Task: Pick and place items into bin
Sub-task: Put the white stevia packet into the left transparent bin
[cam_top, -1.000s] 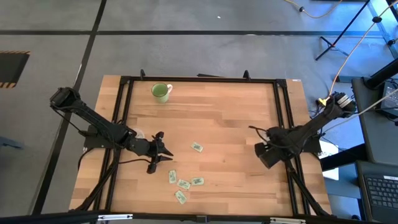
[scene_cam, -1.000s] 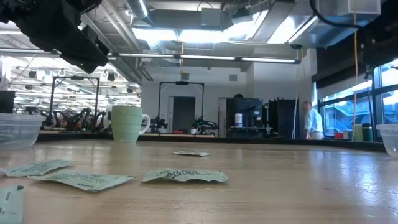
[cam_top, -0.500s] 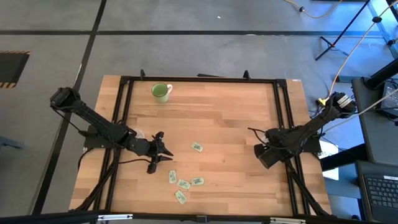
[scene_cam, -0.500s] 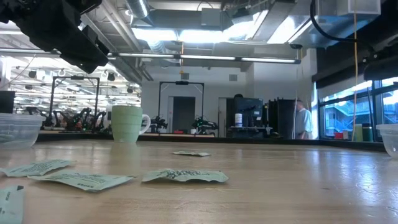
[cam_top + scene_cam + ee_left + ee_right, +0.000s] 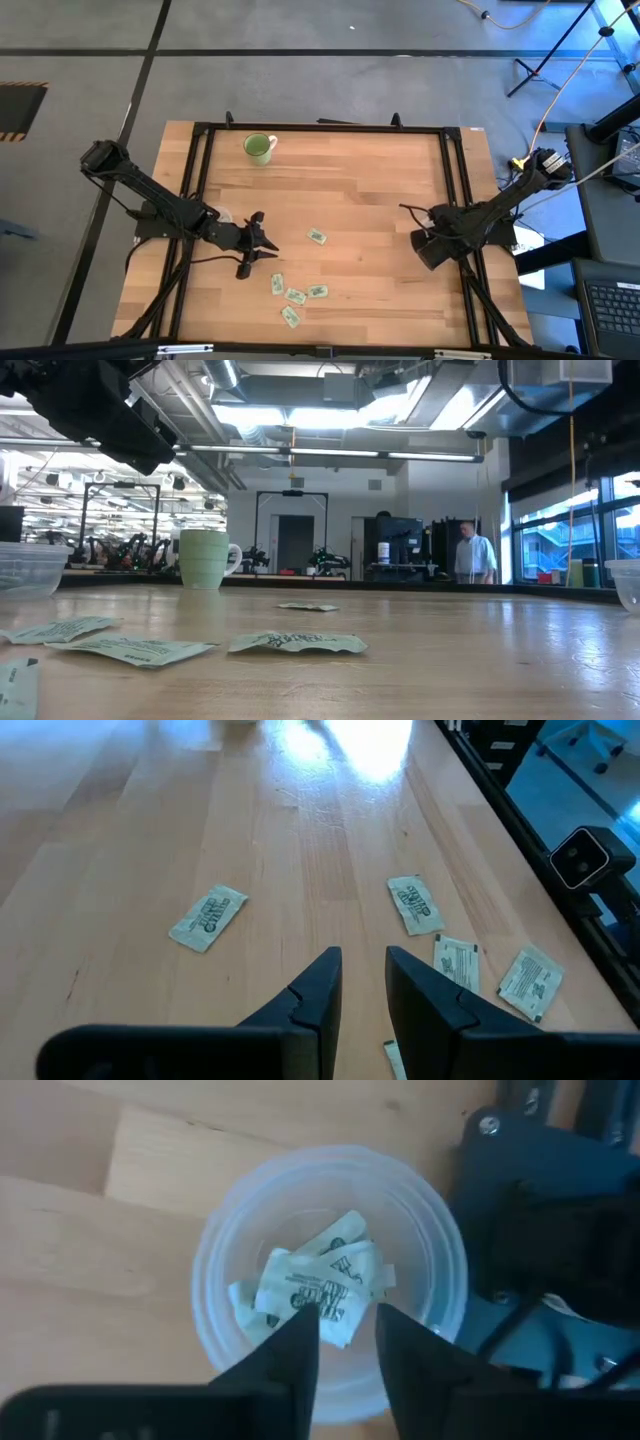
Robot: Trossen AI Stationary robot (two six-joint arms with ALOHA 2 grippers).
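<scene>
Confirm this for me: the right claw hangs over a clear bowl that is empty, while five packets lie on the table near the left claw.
Not quite. The clear bowl under the right claw is not empty: the right wrist view shows several packets inside it. The rest stands: five packets lie on the table near the left claw.

Packets (image 5: 208,917) light green with white patches and dark print. Mug (image 5: 259,148) light green. Bin (image 5: 225,1230) clear, frosted white. Table (image 5: 380,200) light wood, black frame. Arms dark.

Bright overhead lighting, white glare on the table (image 5: 340,745), and blurred near packets (image 5: 130,650) at table height.
</scene>
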